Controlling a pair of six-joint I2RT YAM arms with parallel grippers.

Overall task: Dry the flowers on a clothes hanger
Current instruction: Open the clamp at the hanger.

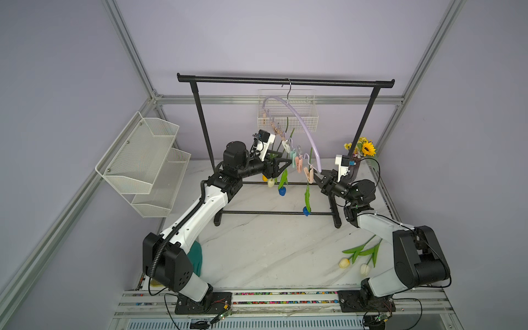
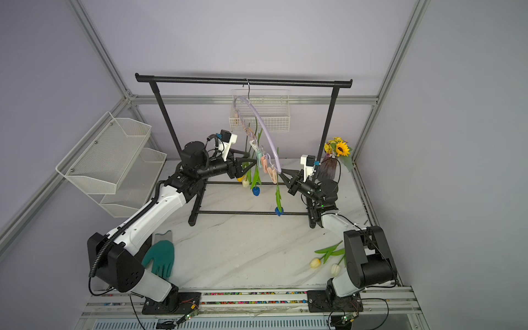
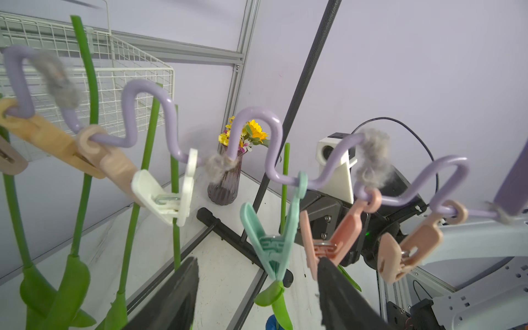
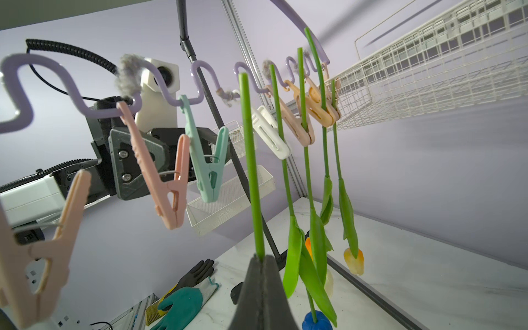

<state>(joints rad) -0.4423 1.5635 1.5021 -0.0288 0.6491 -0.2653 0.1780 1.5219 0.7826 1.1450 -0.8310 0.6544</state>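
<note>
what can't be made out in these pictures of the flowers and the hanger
Left wrist view: the fingers of the left gripper are blurred and cut off by the edge, so contact with the mint clothespin is unclear.
Right wrist view: the right gripper, shut on a stem, hides that flower below the grip.
A top view: the left arm hides most of the glove.

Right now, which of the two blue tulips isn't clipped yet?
The front blue tulip, stem pinched in the shut right claw and free of any pin. The rear blue tulip hangs from a hanger pin.
</note>
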